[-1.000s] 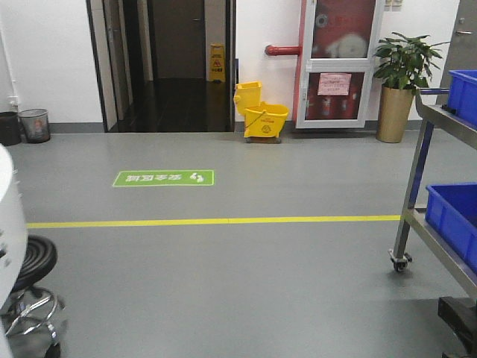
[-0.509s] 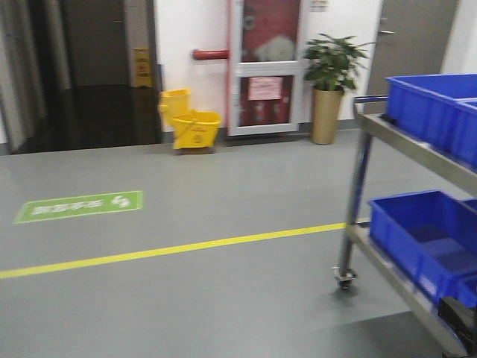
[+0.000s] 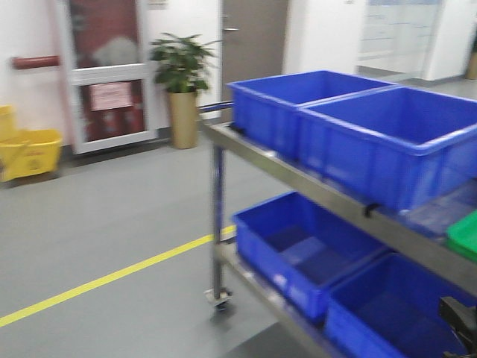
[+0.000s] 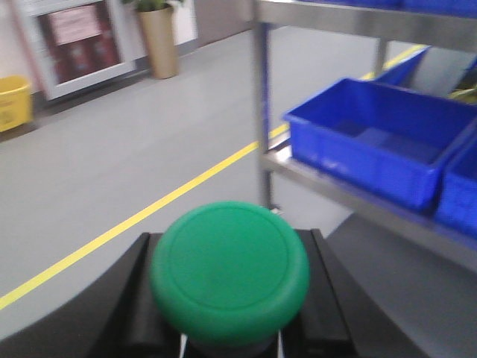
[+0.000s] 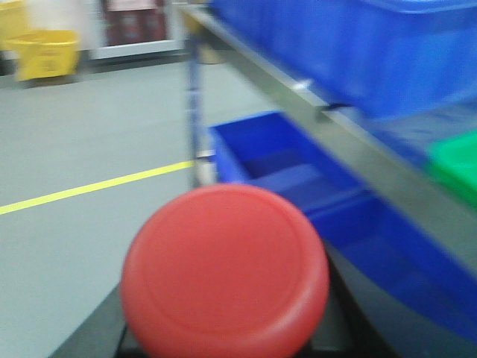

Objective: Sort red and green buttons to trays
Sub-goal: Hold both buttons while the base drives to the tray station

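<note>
Left gripper [image 4: 231, 344] clasping the green button [image 4: 229, 272], right gripper [image 5: 223, 352] the red button [image 5: 223, 270], a firm level hold matters nearing the green tray [image 3: 463, 235] on the cart [image 3: 287, 170].

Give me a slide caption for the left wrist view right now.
Green button held in the left hand, with a steel cart of blue bins ahead on the right.

Cart [image 3: 417, 245] fills 1 to 4 o'clock; floor line [image 3: 112, 276] runs from 8 toward it.
Upper bins [image 3: 387, 142] sit side by side on the top shelf, with a tray [image 3: 466, 235] beside them at 3. Lower bins [image 3: 298, 246] sit beneath. Plant [image 3: 179, 67] at 11, bucket [image 3: 26, 149] at 9. The left tool [image 4: 232, 339] clamps one button [image 4: 229, 272], the right tool [image 5: 223, 344] the other button [image 5: 223, 272].
</note>
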Available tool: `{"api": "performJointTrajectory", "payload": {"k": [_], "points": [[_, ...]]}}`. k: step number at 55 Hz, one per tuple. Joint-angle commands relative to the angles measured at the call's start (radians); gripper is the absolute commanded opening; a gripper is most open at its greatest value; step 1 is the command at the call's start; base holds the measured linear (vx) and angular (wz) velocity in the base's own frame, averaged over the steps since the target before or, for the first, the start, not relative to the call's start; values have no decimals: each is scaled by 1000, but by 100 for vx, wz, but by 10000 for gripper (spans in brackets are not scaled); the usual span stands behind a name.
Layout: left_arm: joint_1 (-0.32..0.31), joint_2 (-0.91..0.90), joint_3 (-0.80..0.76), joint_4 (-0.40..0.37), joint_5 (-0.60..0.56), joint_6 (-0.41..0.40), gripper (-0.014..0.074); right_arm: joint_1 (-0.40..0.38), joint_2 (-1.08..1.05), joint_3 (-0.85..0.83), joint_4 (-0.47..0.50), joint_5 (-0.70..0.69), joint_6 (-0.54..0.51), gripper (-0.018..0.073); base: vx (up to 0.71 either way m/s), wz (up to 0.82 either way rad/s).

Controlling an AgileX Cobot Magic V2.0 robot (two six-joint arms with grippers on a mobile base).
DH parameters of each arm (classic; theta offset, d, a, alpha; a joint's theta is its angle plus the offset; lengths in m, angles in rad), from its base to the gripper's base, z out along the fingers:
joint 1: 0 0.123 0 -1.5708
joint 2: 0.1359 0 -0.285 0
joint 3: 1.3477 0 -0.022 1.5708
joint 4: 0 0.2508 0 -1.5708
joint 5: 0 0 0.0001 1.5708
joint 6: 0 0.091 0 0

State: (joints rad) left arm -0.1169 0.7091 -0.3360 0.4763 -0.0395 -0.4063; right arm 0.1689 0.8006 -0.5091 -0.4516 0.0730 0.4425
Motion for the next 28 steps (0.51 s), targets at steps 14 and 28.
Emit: {"api": "performJointTrajectory", "payload": {"k": [14, 28], "points": [[-3, 2, -29, -10, -74, -9, -3, 1, -11, -34, -14, -73, -1, 3, 41, -87], [-3, 2, -29, -10, -73, -9, -3, 1, -11, -34, -14, -73, -1, 3, 33, -86]]}}
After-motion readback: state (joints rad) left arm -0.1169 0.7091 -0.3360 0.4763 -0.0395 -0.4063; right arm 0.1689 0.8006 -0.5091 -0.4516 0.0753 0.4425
